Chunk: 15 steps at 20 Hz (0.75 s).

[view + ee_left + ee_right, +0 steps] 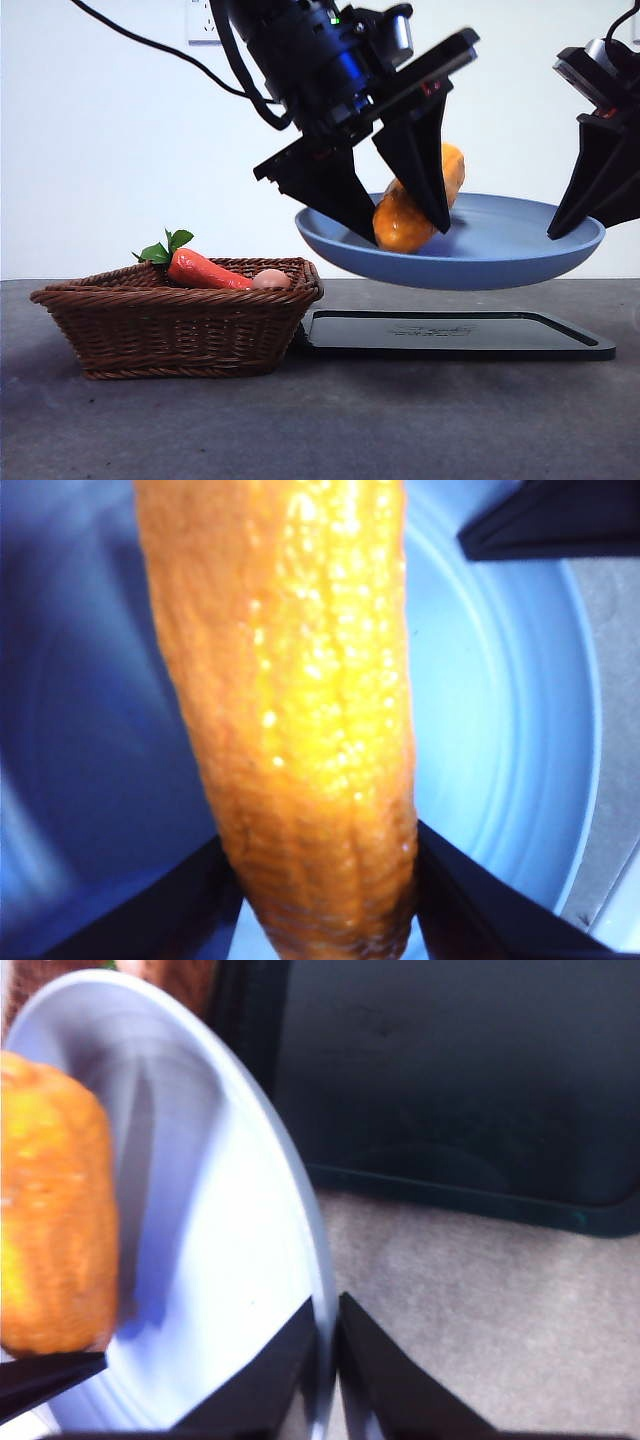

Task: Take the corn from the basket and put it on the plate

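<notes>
- Corn [415, 205]: yellow-orange cob, held tilted, its lower blunt end down inside the plate, its upper end rising toward the far side. The left wrist view shows its lengthwise kernel rows [300, 710] close up.
- Left gripper [400, 225]: comes in from the top centre of the front view; its two black jaws are clenched on the corn, one on each side of the cob's lower part.
- Plate [500, 262]: light blue, round, shallow; held in the air above the tray, not touching it. The corn's lower end sits within its rim; contact with the plate's floor cannot be judged.
- Right gripper [585, 205]: at the right edge of the front view, at the plate's right rim. In the right wrist view [328, 1360] its jaws pinch the plate's rim [310, 1260] between them.
- Tray [455, 335]: flat, black, rectangular, on the table beneath the plate, just right of the basket.
- Basket [170, 325]: brown wicker, on the table at the left.
- Carrot [205, 270]: red-orange, green leaves, lying in the basket.
- Round pinkish item [270, 279]: in the basket, just right of the carrot.
- Table [320, 430]: dark grey surface.
</notes>
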### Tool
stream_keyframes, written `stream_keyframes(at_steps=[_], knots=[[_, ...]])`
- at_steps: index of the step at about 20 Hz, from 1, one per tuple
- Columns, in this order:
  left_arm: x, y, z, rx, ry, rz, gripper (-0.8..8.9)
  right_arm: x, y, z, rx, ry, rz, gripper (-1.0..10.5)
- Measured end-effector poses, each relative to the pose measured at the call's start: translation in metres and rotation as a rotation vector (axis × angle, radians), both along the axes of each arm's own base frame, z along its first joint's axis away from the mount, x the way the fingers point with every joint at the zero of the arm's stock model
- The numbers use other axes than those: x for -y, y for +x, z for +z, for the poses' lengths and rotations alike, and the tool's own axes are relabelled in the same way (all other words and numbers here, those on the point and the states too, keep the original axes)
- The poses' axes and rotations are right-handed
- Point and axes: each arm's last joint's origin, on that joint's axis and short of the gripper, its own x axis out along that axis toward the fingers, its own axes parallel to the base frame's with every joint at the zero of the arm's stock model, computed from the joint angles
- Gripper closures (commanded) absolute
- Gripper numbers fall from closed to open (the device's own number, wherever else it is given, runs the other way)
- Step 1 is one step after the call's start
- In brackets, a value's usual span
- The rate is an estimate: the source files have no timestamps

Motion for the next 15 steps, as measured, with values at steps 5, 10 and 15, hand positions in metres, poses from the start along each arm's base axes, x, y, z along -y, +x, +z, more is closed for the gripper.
stream_keyframes(at_steps=[5,10,15], knots=[[0.002,-0.002,0.000,0.005,-0.001,-0.012,4.23,0.000,0.000,0.000,0.001,-0.005,-0.004,9.5],[0.002,-0.002,0.000,0.008,0.000,-0.018,4.21,0.001,0.002,-0.002,-0.005,-0.019,-0.013,9.5],[0.000,-0.004,0.033,0.056,-0.049,-0.022,4.22,0.004,0.012,-0.015,-0.033,-0.020,-0.028,9.5]])
